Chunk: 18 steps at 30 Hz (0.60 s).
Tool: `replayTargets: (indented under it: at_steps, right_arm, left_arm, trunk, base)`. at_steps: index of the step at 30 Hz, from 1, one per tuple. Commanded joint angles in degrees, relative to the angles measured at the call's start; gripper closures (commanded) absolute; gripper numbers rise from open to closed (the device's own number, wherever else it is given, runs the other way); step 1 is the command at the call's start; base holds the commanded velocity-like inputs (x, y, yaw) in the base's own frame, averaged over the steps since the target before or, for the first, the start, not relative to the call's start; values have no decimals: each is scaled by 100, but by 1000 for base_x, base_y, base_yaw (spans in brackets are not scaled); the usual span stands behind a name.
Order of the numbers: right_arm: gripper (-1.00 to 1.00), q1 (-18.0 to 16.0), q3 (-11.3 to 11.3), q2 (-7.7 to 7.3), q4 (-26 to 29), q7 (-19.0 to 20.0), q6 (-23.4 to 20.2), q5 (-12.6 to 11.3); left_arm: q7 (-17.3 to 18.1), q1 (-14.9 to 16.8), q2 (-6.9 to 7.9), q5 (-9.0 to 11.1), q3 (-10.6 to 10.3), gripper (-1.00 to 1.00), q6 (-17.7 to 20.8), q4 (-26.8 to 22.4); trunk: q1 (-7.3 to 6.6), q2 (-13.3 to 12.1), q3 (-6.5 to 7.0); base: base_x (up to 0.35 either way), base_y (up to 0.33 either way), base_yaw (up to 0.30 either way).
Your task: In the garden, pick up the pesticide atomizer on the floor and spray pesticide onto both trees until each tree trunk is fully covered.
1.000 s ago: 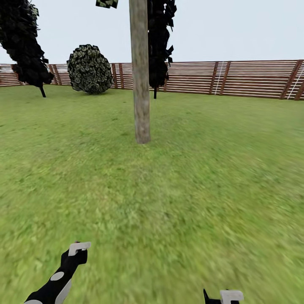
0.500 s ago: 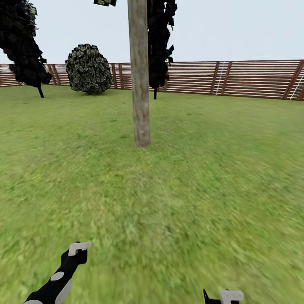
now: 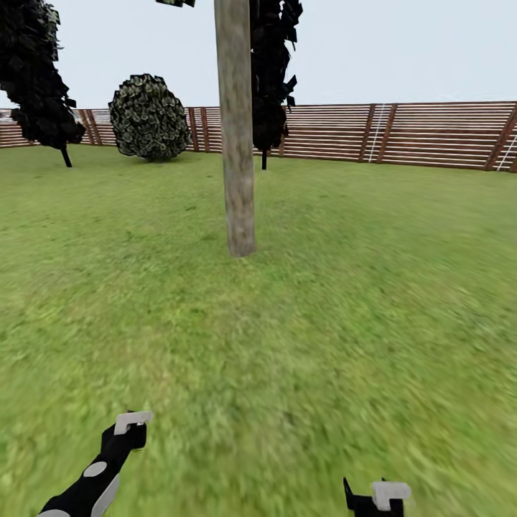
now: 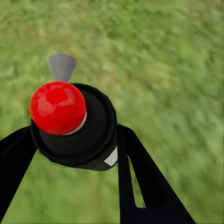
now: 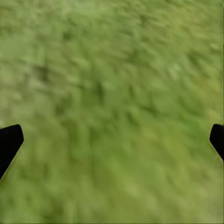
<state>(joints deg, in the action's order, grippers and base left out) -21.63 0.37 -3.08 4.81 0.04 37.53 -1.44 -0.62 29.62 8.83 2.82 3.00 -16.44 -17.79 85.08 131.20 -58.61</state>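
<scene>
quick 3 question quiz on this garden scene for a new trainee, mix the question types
1. True or false: the left pincer is shut on the pesticide atomizer, a black body with a red cap.
2. Multiple choice: what stands straight ahead on the grass? A) a thick bare tree trunk B) a garden bench C) a watering can
3. Fill in: in the right wrist view the right pincer is ____, with grass between its fingertips.

Key: 1 true. 2 A; the trunk rises in front of the brown slatted fence, with a round bush off to its left. 3 open.
</scene>
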Motion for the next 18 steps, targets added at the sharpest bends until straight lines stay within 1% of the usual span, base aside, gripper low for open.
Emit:
replayTargets:
  at_steps: [1, 4, 6, 14, 18]
  right_arm:
    - [-100, -2, -4, 3, 278, 3, 0, -6]
    - [-100, -5, 2, 52, 838, 5, 0, -6]
    - [-100, -2, 1, 68, 973, 5, 0, -1]
    - [-100, 0, 32, 33, 1038, 31, 7, 100]
    - [-100, -2, 26, 16, 1039, 31, 15, 129]
  left_arm:
    - [1, 0, 2, -1, 4, 100, 0, -3]
    - [1, 0, 10, -5, 7, 100, 3, -5]
    - [-2, 0, 17, -8, 7, 100, 7, -7]
    - [20, 0, 27, -8, 6, 100, 12, -34]
    - [7, 0, -3, -8, 3, 100, 2, -42]
  trunk:
    - [0, 0, 0]
    - [0, 0, 0]
    - [0, 0, 0]
    - [0, 0, 0]
    - [0, 0, 0]
  base:
    - [339, 0, 0]
    - [339, 0, 0]
    - [339, 0, 0]
    - [339, 0, 0]
    - [339, 0, 0]
